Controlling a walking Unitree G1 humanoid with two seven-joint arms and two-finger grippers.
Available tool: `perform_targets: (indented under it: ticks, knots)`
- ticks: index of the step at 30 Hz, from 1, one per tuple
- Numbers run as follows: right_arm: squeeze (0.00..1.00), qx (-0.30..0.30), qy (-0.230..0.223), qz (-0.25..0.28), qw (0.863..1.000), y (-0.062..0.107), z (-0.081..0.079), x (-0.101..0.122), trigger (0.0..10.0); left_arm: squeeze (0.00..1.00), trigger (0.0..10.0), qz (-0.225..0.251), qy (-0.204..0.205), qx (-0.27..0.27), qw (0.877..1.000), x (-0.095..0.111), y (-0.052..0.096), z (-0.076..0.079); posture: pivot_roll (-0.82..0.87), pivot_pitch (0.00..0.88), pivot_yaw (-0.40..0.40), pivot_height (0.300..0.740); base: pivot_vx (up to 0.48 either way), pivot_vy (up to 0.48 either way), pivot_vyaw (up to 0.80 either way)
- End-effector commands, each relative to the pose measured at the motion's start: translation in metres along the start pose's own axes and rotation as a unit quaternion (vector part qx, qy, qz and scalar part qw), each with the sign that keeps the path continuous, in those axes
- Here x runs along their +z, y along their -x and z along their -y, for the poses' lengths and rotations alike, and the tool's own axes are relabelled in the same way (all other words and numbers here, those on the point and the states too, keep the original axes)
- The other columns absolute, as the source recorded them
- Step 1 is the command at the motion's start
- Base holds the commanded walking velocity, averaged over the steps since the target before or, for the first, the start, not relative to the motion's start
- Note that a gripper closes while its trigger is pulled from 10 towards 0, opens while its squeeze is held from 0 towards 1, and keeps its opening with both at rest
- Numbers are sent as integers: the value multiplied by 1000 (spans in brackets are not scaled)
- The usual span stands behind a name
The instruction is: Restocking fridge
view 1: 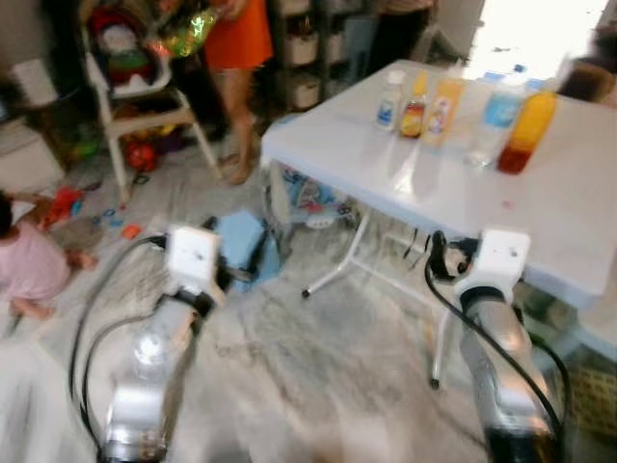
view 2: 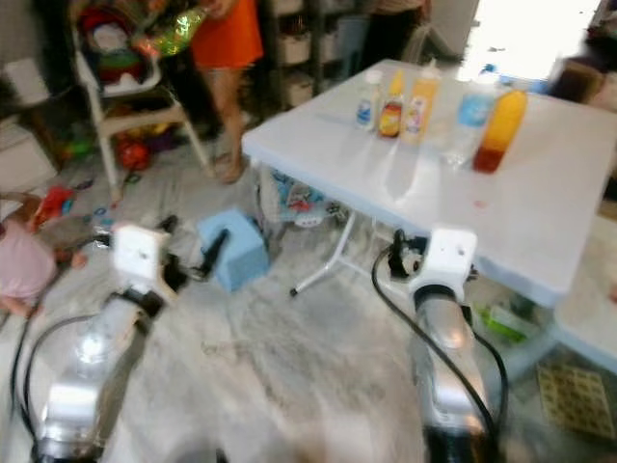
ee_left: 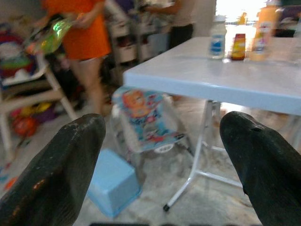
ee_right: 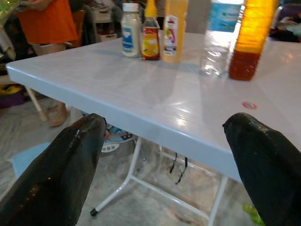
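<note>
Both the right hand (ee_right: pixel 164 155) and the left hand (ee_left: pixel 162 160) have fingers spread wide, empty; ahead of the right hand, across the glossy pale-blue plastic tabletop (ee_right: pixel 141 80), stand the tall amber-and-red plastic bottle (ee_right: pixel 251 35), likely heavy and slick, best gripped mid-body, and smaller condiment bottles (ee_right: pixel 151 33); beyond, a cluttered room with a person in an orange dress (view 1: pixel 239 39).

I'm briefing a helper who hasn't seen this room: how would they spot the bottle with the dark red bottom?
Look at the pale blue folding table ahead of the robot, where a row of bottles stands near its far side. The bottle with the dark red bottom is at the row's right end, beside a clear water bottle. It alone is orange above and dark red below.
</note>
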State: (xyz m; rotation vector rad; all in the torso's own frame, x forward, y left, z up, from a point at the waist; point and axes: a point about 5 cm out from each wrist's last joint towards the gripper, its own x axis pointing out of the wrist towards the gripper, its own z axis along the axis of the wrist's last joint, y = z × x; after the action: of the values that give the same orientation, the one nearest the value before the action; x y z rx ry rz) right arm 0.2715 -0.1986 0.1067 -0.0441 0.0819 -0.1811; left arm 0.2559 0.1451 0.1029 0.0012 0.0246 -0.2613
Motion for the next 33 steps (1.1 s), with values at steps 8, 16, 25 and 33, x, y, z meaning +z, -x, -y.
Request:
perform_targets:
  ticks: [8, 16, 25, 33]
  knots:
    - [0, 11, 9, 25, 1000, -4, -10, 12, 10000, 0, 10000, 18, 1, 19, 1000, 8, -3, -6, 4, 0, -3, 740, 474, 0, 0]
    - [0, 5, 7, 28, 1000, -3, -10, 13, 10000, 0, 10000, 15, 3, -17, 1000, 5, -1, 6, 0, 0, -3, 740, 472, 0, 0]
    - [0, 2, 8, 21, 1000, -3, -9, 12, 10000, 0, 10000, 15, 4, -19, 1000, 5, -2, 6, -3, 0, -2, 740, 442, 0, -606]
    - [0, -10, 16, 23, 1000, -2, -9, 11, 10000, 0, 10000, 23, -8, -5, 1000, 6, -2, 3, 4, 0, -14, 740, 113, 0, -100]
